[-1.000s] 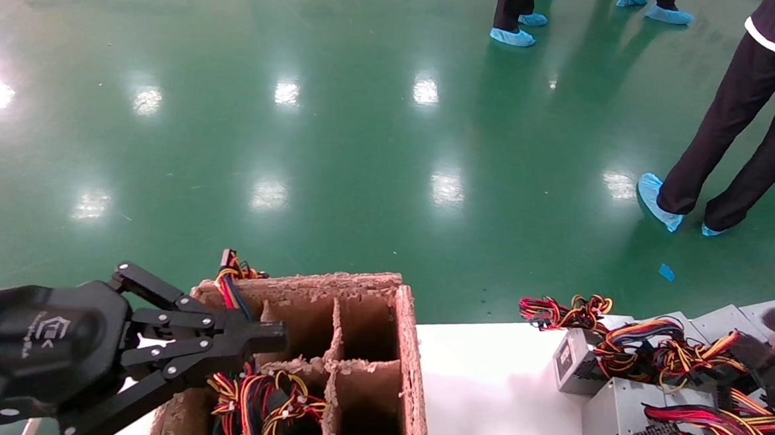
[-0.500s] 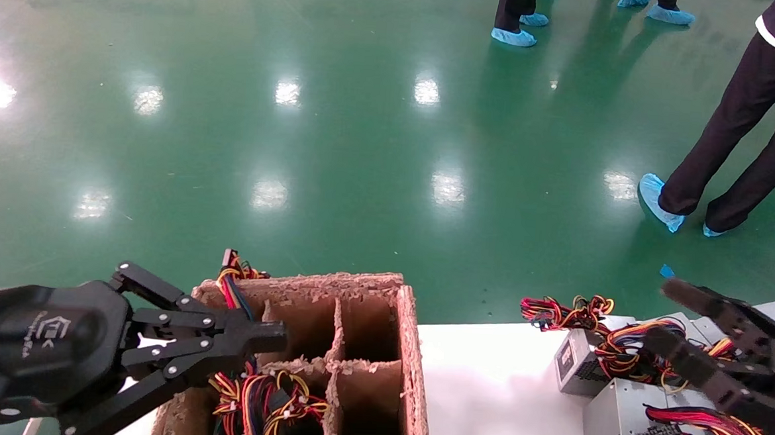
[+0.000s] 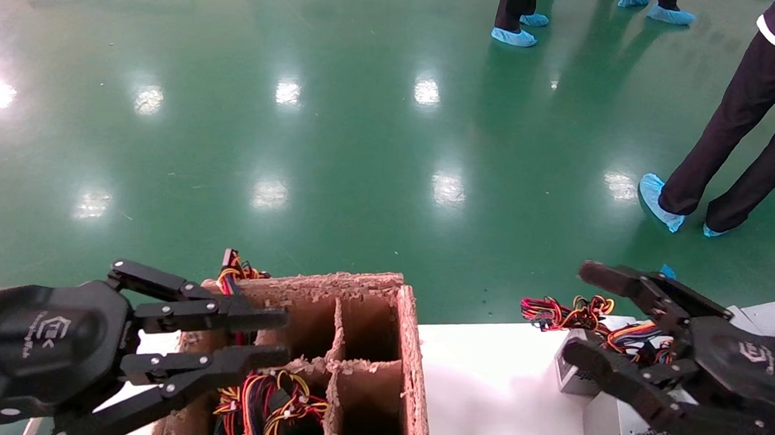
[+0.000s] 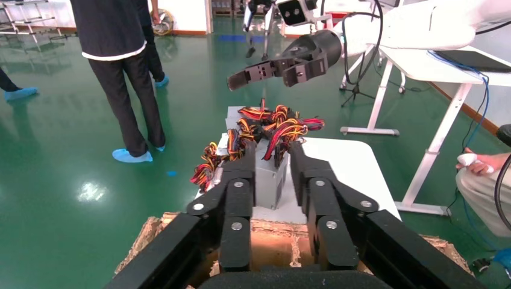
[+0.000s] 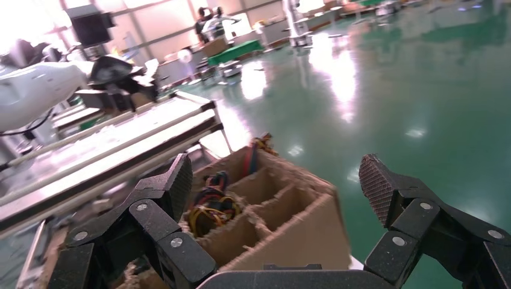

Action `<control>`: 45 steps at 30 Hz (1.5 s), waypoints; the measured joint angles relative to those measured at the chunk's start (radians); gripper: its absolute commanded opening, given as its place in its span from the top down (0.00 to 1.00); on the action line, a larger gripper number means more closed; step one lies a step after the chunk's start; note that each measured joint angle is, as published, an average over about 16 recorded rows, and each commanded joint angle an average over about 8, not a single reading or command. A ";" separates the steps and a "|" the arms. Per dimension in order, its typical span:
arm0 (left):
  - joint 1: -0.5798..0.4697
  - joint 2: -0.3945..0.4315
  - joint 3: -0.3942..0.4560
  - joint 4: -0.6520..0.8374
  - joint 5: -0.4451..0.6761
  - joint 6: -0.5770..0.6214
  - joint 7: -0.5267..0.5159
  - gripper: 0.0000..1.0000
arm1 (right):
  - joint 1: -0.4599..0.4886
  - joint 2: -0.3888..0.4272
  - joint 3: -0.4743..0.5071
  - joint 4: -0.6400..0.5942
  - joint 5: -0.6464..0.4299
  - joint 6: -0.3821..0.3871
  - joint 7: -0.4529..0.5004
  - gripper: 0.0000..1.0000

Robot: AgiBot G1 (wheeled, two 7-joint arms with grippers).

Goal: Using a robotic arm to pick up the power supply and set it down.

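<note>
Several silver-grey power supplies [image 3: 612, 429] with red, yellow and black wire bundles [image 3: 565, 312] lie piled at the right end of the white table [image 3: 491, 382]. My right gripper [image 3: 580, 312] hovers over that pile, open wide and empty. From its wrist I see the open right gripper [image 5: 277, 180] facing the cardboard box [image 5: 289, 229]. More wire bundles [image 3: 265, 403] fill the box's near left cell. My left gripper [image 3: 280, 336] stands over the box's left side, fingers slightly parted, holding nothing. Its wrist view frames one power supply [image 4: 269, 177] far beyond the left gripper [image 4: 272, 153].
The brown cardboard divider box [image 3: 367, 349] stands at the table's left, its right cells showing no contents. People stand on the green floor [image 3: 365, 143] at the far right [image 3: 730, 129]. A white desk [image 4: 422, 27] and a seated person [image 4: 482, 174] appear beyond the table.
The left gripper's fingers, shut before, have parted a little. The right gripper has risen and swung left over the pile of power supplies, fingers wide apart.
</note>
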 measured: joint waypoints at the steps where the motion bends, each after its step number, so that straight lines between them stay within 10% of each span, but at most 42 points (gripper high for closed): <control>1: 0.000 0.000 0.000 0.000 0.000 0.000 0.000 0.00 | 0.007 -0.003 0.002 0.015 -0.010 0.002 0.006 0.00; 26: 0.000 0.000 0.000 0.000 0.000 0.000 0.000 0.00 | 0.180 -0.074 0.046 0.374 -0.248 0.037 0.150 0.00; 45: 0.000 0.000 0.000 0.000 0.000 0.000 0.000 0.00 | 0.193 -0.079 0.051 0.401 -0.267 0.041 0.160 0.00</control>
